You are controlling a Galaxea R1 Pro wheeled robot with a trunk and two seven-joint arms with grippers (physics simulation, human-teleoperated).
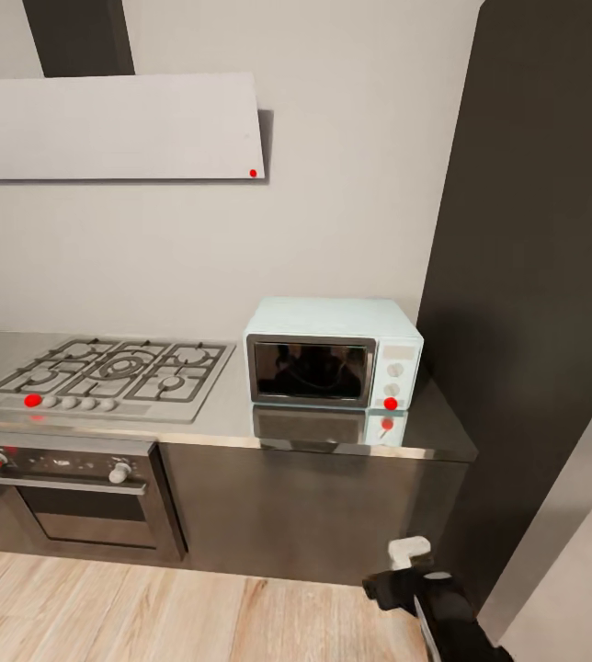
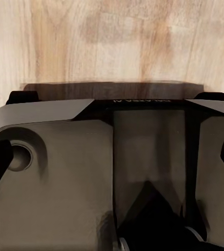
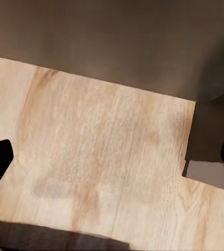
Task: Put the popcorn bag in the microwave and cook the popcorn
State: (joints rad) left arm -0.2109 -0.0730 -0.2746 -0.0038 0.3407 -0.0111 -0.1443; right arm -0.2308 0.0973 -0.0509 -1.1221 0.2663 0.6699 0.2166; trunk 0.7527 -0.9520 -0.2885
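Note:
The pale mint-blue microwave (image 1: 333,354) stands on the grey countertop (image 1: 232,414) against the wall, its dark glass door closed and a red dot low on its white panel. The popcorn bag is out of view. My right arm (image 1: 420,588) hangs low in front of the cabinets, below the microwave. In the right wrist view, the right gripper (image 3: 112,162) is open over the wood floor, holding nothing. In the left wrist view, the left gripper (image 2: 112,162) is open too, above my own grey base (image 2: 54,178).
A gas hob (image 1: 112,372) lies left of the microwave, under a white slanted hood (image 1: 117,124). A built-in oven (image 1: 80,501) sits below the hob. A tall dark cabinet (image 1: 535,276) rises right of the counter. Light wood floor (image 1: 149,611) runs along the front.

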